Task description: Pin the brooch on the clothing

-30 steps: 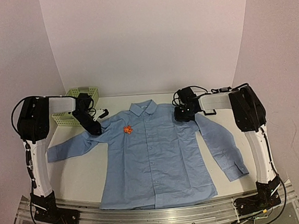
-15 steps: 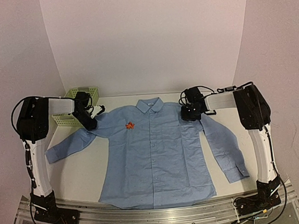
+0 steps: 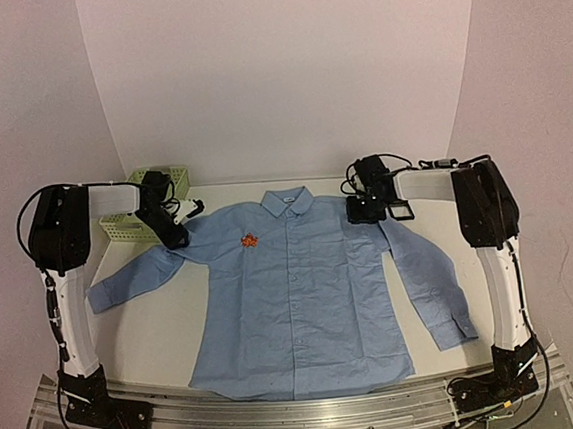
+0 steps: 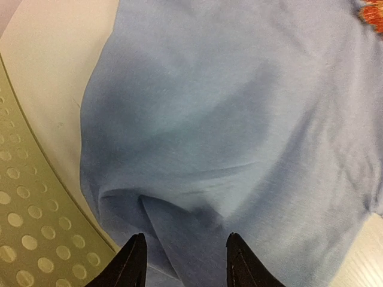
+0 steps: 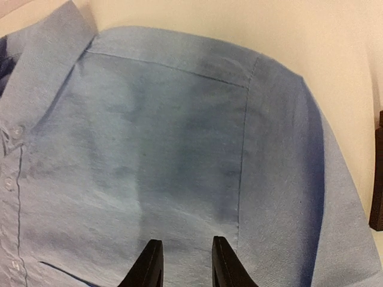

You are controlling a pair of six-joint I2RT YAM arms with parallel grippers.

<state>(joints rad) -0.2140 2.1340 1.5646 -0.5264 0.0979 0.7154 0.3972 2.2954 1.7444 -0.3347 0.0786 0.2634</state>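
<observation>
Apparently the pinning is done or close to it: the brooch (image 3: 250, 241), a tiny orange-red ornament, sits on the chest of the clothing (image 3: 294, 304), just below the collar and beside the button line, on the left arm's side. We cannot tell from any view whether its pin really passes through the cloth. The light blue shirt lies flat and face up on the table (image 3: 152, 337), sleeves out to both sides. The left gripper (image 3: 175, 234) hangs at the shirt's near shoulder and the right gripper (image 3: 365, 211) at the opposite one; both have their fingers spread and pinch nothing. We judge that both will soon close again at the shoulders. From above we see the whole layout, with a green basket (image 3: 150, 198) behind the left gripper and a small black-framed box (image 3: 401, 211) beside the right one. The left wrist view adds a soft fold of cloth just ahead of the parted fingers, the basket's perforated wall at lower left, and only an edge of the brooch in its top right corner. The right wrist view shows the shoulder seam, collar and buttons up close, but no brooch.
</observation>
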